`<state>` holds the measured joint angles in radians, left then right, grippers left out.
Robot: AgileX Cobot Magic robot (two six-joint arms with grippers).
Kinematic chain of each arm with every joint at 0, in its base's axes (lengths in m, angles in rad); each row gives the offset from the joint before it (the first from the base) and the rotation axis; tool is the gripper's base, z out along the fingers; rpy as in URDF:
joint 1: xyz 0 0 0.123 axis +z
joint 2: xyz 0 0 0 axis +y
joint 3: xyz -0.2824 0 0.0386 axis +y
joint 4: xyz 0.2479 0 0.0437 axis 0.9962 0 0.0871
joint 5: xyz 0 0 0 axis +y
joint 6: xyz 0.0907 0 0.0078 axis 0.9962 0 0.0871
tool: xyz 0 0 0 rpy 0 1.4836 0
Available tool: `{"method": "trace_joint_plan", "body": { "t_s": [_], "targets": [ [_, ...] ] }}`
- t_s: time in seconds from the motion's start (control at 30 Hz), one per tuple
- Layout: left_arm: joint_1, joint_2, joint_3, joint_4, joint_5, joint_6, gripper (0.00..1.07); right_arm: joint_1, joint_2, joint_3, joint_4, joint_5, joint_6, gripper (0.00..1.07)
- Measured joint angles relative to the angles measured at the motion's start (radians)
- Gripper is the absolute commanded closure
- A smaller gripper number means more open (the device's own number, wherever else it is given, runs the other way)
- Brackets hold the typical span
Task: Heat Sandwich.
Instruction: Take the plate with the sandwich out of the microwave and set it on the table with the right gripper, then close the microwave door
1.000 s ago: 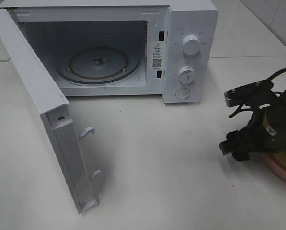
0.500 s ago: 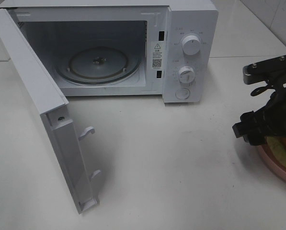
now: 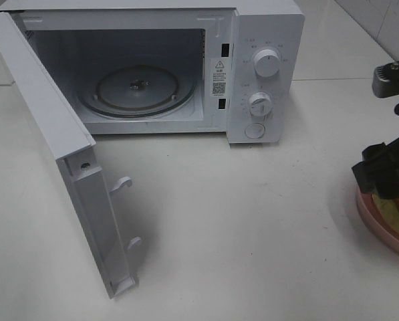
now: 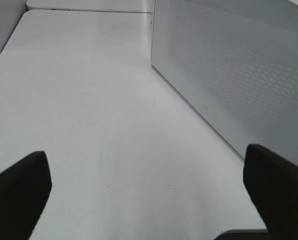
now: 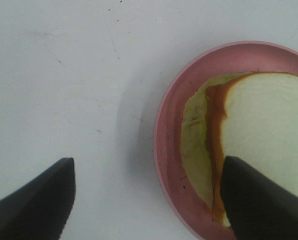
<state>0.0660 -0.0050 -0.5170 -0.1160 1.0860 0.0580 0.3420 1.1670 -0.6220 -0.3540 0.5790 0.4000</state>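
Observation:
The sandwich (image 5: 261, 117), white bread with a tan crust and green lettuce, lies on a round pink plate (image 5: 164, 131) at the table's right edge; both also show in the exterior view, the sandwich (image 3: 394, 210) on the plate (image 3: 373, 215). My right gripper (image 5: 149, 192) is open above the plate's rim, one finger over the sandwich and the other over bare table. In the exterior view it (image 3: 385, 175) hangs over the plate's left part. My left gripper (image 4: 148, 187) is open and empty above the table beside the microwave door (image 4: 238, 75).
The white microwave (image 3: 266, 73) stands at the back with its door (image 3: 59, 144) swung wide open to the left. Its glass turntable (image 3: 136, 90) is bare. Two knobs (image 3: 266, 63) sit on its right panel. White table (image 3: 239, 227) lies between microwave and plate.
My right arm has moved to the right and a little back, uncovering more of the pink plate and the sandwich. The microwave and its door have not moved.

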Motion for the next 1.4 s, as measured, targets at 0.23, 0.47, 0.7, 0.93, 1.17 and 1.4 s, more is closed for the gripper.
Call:
{"method": "trace_joint_plan", "body": {
  "t_s": [0.23,0.47,0.7,0.93,1.17,1.4],
  "targets": [
    [0.0,0.0,0.0,0.0,0.0,0.0,0.09,0.0,-0.11,0.0,0.057,0.065,-0.056,0.31],
    [0.0,0.0,0.0,0.0,0.0,0.0,0.09,0.0,-0.262,0.0,0.098,0.173,-0.115,0.31],
    [0.0,0.0,0.0,0.0,0.0,0.0,0.09,0.0,-0.38,0.0,0.1,0.262,-0.14,0.31],
    [0.0,0.0,0.0,0.0,0.0,0.0,0.09,0.0,-0.521,0.0,0.14,0.411,-0.215,0.31],
    [0.0,0.0,0.0,0.0,0.0,0.0,0.09,0.0,-0.661,0.0,0.196,0.522,-0.274,0.32],
    [0.0,0.0,0.0,0.0,0.0,0.0,0.09,0.0,-0.83,0.0,0.227,0.565,-0.308,0.32]
  ]
}}
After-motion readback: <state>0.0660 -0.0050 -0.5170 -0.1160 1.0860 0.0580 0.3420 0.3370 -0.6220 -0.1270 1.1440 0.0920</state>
